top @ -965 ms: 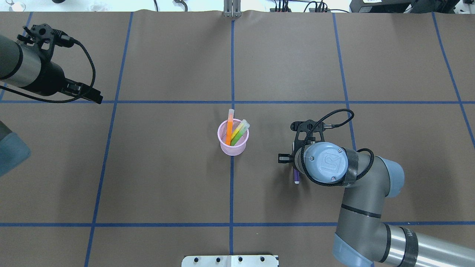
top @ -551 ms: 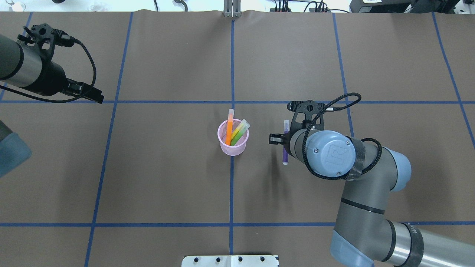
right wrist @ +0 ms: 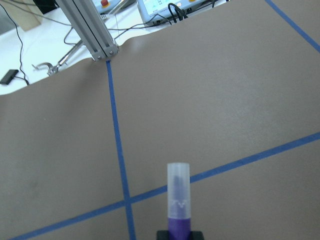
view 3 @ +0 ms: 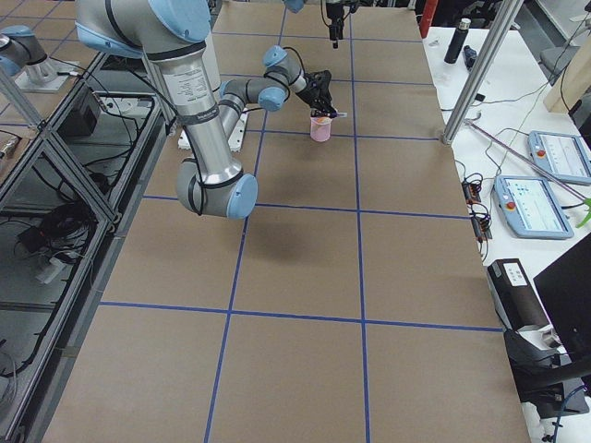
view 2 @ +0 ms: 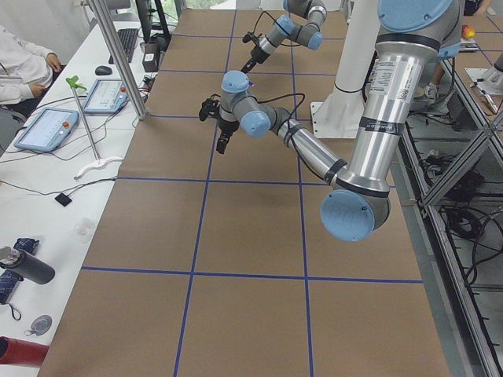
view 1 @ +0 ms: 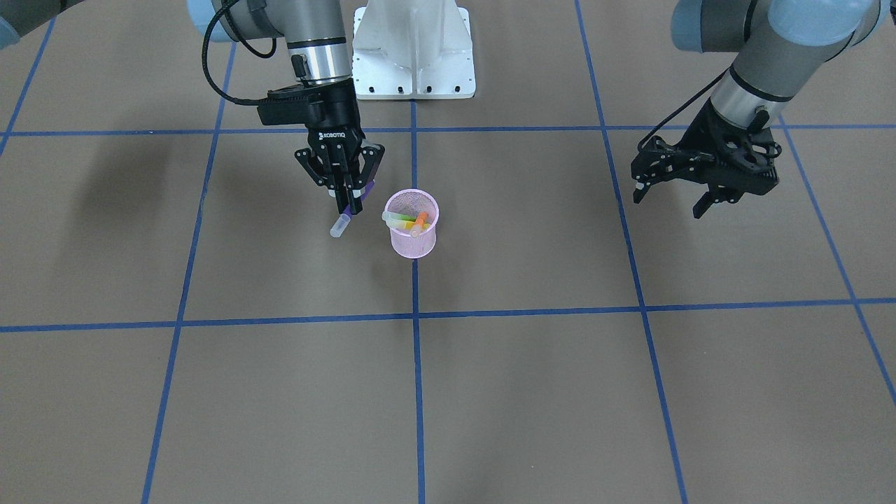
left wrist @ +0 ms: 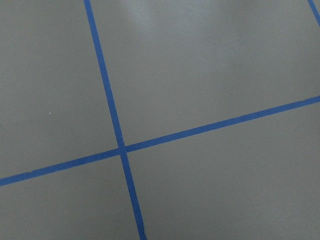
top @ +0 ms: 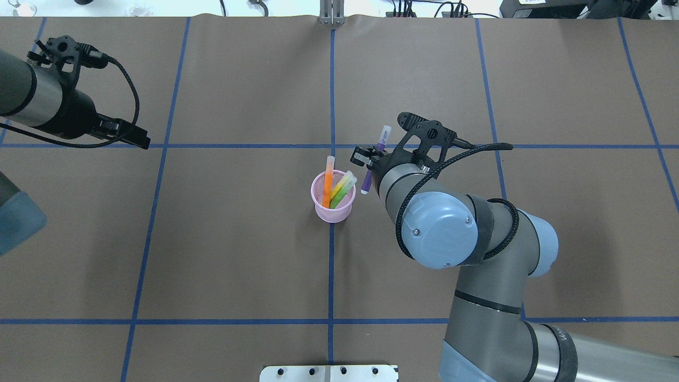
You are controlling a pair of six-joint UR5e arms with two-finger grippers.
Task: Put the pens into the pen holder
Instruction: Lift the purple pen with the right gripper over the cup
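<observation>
In the front-facing view, my right gripper (view 1: 348, 198) is pinching the slim purple pen with a translucent whitish cap (view 1: 341, 224). It holds the pen off the brown table (view 1: 280, 392), just beside the small round pink wire-mesh pen holder (view 1: 413, 245). The orange, green and yellow pens (view 1: 414, 222) already lean inside the cup. My left gripper (view 1: 668, 201) hangs spread and empty, well apart.

From overhead, the purple pen (top: 367, 181) crosses the jaws near mid-barrel, with the cap pointing away from the robot. It is not yet over the rim.

The two side views are too small to add anything about the grip.

The left wrist view shows only table and blue tape lines (left wrist: 117, 145).

In the right wrist view, the cap juts out beyond the fingers (right wrist: 162, 234).

I judge the pen to be light, stiff and smooth-skinned, so it may swivel in a two-point pinch. The mid-barrel hold looks sensible. The mesh cup looks light enough to tip if nudged, so I'd stand the pen upright and drop it into the open side.
</observation>
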